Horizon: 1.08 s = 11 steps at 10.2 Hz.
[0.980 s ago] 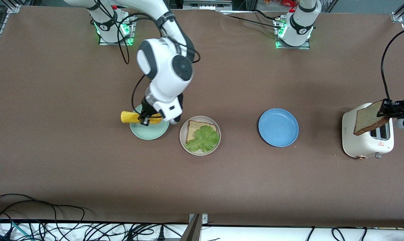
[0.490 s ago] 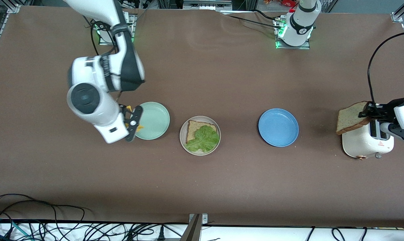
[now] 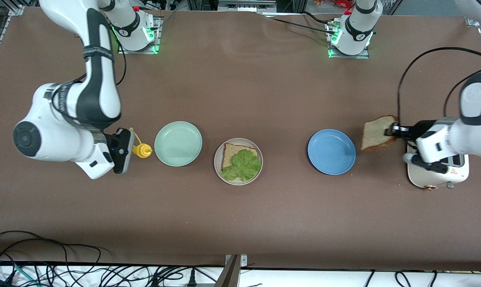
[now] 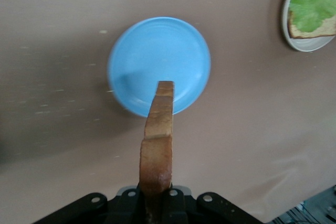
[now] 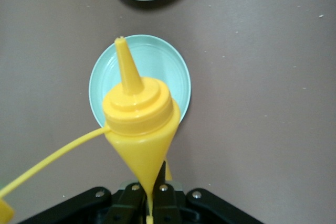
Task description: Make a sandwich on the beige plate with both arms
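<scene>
Front view: lettuce-topped bread (image 3: 240,159), beige plate (image 3: 217,165)

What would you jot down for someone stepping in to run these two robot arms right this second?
Left gripper: shut on a square tan bread slice, in the air between the white toaster and the round blue plate.
Right gripper: shut on a yellow squeeze bottle, beside the round mint-green plate, toward the right arm's end of the table.
Round beige plate: mid-table, holding one bread slice with a ruffled green lettuce leaf on top.
Done: bottom slice and lettuce laid.
Left: place the held slice on the lettuce to close the sandwich; put down the bottle.
</scene>
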Each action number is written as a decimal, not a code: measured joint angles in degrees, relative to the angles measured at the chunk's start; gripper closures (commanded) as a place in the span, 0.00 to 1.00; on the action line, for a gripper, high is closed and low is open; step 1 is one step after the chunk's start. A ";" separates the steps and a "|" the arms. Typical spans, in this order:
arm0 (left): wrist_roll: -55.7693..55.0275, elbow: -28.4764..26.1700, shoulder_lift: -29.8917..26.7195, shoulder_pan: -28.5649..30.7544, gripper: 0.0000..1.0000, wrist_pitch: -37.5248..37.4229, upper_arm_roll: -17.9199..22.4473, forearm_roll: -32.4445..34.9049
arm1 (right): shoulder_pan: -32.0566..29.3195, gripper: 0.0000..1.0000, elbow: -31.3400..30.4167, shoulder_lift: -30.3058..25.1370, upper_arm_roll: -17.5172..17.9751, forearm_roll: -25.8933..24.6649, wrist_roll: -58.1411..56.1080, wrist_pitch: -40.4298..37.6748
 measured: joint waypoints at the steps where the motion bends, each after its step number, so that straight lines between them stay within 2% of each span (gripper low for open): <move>1: -3.56 -0.03 0.96 -1.38 1.00 -0.02 0.01 -3.73 | -1.76 1.00 -3.10 -0.60 -0.07 3.46 -4.82 -0.06; 3: -11.69 -0.05 3.69 -3.33 1.00 -0.01 -0.02 -13.45 | -6.08 1.00 -9.69 -0.88 -0.25 11.55 -17.50 -0.46; 7: -13.47 0.52 11.55 -8.72 1.00 3.10 -0.09 -30.98 | -14.35 1.00 -21.52 0.25 0.00 25.35 -39.83 -7.16; 9: -12.78 1.28 14.10 -11.97 1.00 7.83 -0.13 -38.14 | -16.59 1.00 -22.64 2.31 0.31 29.72 -45.19 -11.47; 11: -9.92 1.52 16.04 -13.98 1.00 10.99 -0.11 -43.67 | -16.81 1.00 -22.74 5.38 0.67 33.14 -51.47 -12.42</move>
